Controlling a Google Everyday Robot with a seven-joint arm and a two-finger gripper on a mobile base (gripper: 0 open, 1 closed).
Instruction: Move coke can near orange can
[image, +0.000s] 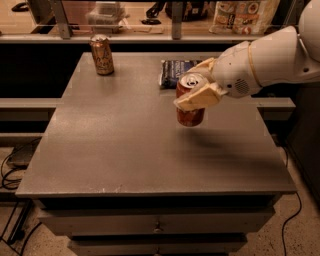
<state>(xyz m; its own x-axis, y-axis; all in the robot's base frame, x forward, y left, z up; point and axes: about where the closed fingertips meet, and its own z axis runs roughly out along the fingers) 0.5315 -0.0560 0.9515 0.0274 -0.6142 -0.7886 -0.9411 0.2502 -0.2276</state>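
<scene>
The red coke can (190, 114) with a silver top is held upright in my gripper (196, 86), lifted a little above the grey table (125, 150), right of its middle. The gripper's pale fingers (197, 98) are shut around the can's upper half. The white arm comes in from the right. The orange can (102, 55), coppery with pale markings, stands upright at the table's far left corner, well apart from the coke can.
A dark blue snack bag (172, 72) lies flat at the table's far edge, just behind the held can. A shelf with a glass rail and packages (240, 15) runs behind the table. Drawers (157, 227) sit below the front edge. Cables (10, 175) lie on the floor at left.
</scene>
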